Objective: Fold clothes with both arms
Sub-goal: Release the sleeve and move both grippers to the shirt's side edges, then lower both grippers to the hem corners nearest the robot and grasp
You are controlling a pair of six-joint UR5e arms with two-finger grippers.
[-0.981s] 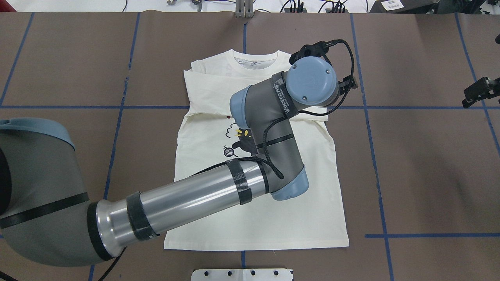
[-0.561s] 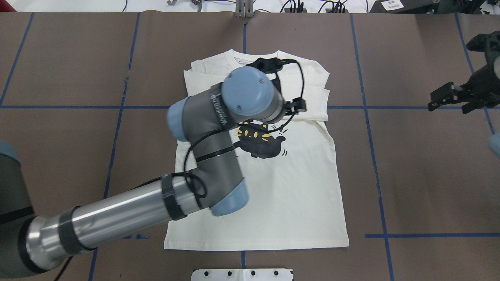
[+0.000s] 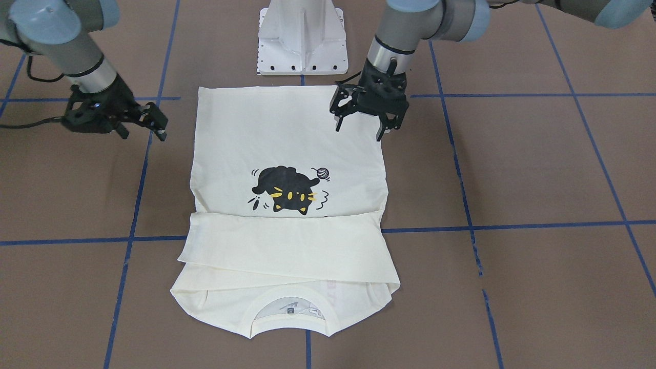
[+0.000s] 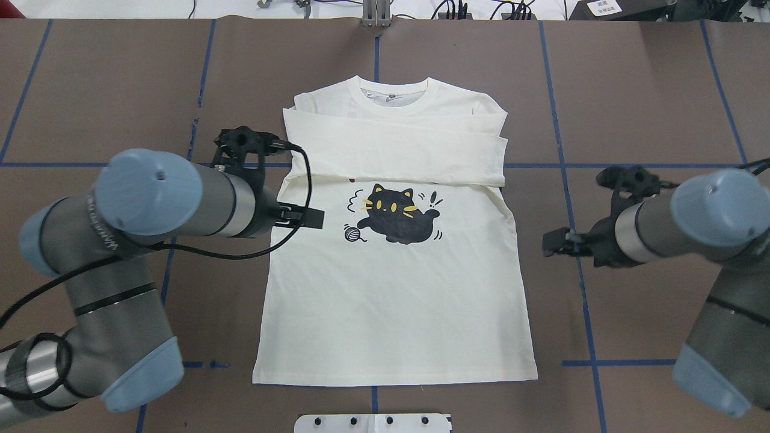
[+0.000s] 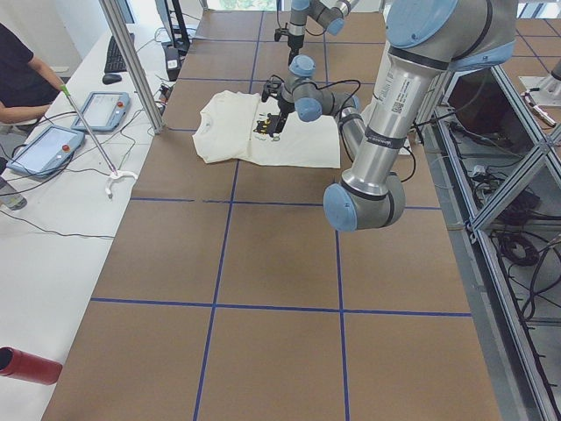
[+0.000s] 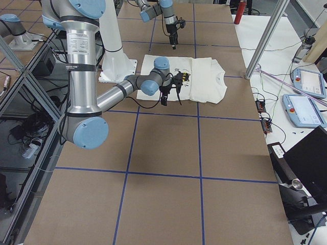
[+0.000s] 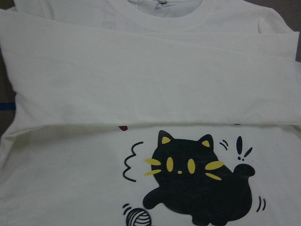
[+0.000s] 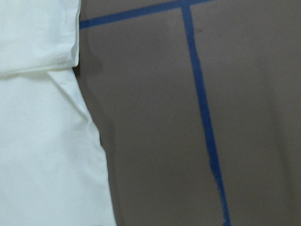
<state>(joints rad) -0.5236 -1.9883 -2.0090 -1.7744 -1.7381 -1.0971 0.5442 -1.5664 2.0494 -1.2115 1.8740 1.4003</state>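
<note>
The left claw (image 3: 360,129) is hanging with its two fingers spread apart and nothing between them. It is hovering over the edge of the shirt (image 4: 391,300) on the robot's left, clear of the cloth. Its wrist camera is looking down on the cat print (image 7: 197,188) and the folded sleeves (image 7: 150,80).

The right claw (image 3: 144,129) is hovering off the shirt's opposite edge, above bare bench (image 4: 649,90). Its fingers appear to be apart and empty, though the angle is poor. Its wrist camera is showing the shirt's edge beside a blue tape line (image 8: 202,108).

The shirt is lying flat in the middle of the bench, print side up. Its collar (image 4: 394,96) is pointing away from the robot, and its hem (image 4: 394,379) is lying near the white pedestal base (image 3: 302,41). Both sleeves are lying folded across the chest, just above the cat. A sliver of dark-red print (image 7: 123,127) is peeking out beneath them.
</note>
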